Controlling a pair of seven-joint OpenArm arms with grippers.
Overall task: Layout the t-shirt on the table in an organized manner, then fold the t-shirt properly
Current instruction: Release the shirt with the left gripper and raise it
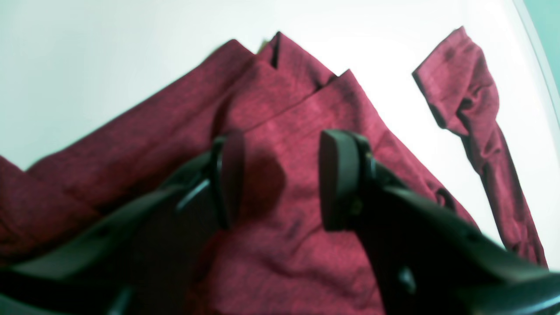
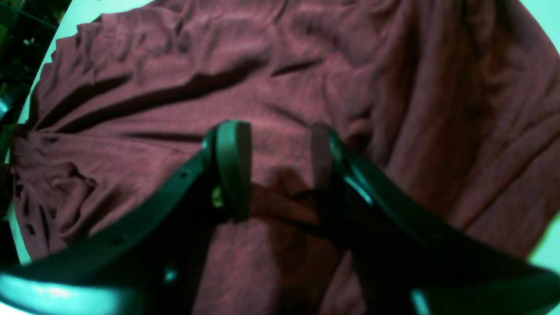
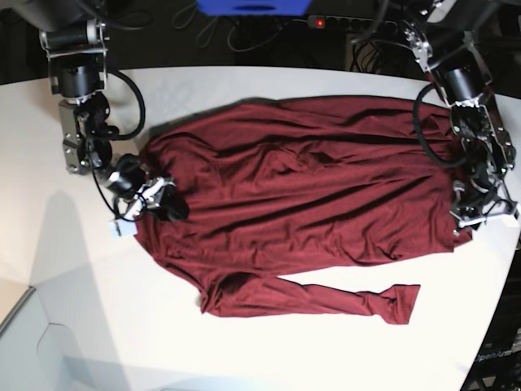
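You see both jaws parted and gripping nothing, each poised over the t-shirt (image 3: pixel 309 195) spread on the surface (image 3: pixel 73 269).

Robotics lab, white table (image 3: pixel 269 81), cables (image 3: pixel 236 37), power strip (image 3: pixel 334 22)

I count one t-shirt (image 3: pixel 301 204), maroon, on one white table (image 3: pixel 269 350). Two arms, so two grippers: left gripper (image 1: pixel 280 179) and right gripper (image 2: pixel 280 170). One sleeve (image 3: pixel 326 297) lies out flat.
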